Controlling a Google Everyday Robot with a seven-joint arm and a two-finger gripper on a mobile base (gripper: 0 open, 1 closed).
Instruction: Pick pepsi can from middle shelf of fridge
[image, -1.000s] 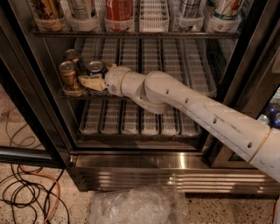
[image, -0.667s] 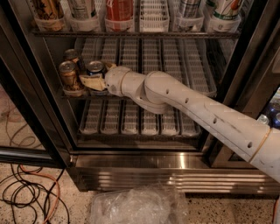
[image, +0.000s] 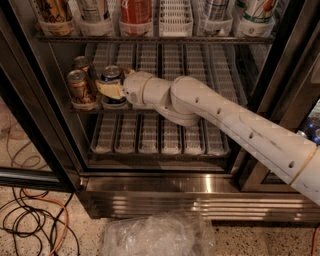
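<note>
The pepsi can (image: 111, 74), dark blue with a silver top, stands at the front left of the middle shelf (image: 165, 60) of the fridge (image: 150, 187). My gripper (image: 114, 86) reaches in from the right. Its yellowish fingers (image: 109, 90) wrap around the can's body, one across the front and one behind on the right. The can's middle is hidden by the fingers. The can still stands on its white lane tray.
Two brown-gold cans (image: 80, 85) stand just left of the pepsi can, close to the fingers. The shelf above (image: 150, 37) holds bottles and cans in cup holders. The lower shelf (image: 160, 135) has white trays. Cables (image: 35, 220) and a plastic bag (image: 155, 235) lie on the floor.
The gripper has shifted slightly up and closed in around the pepsi can. The can and the arm stay in nearly the same place.
</note>
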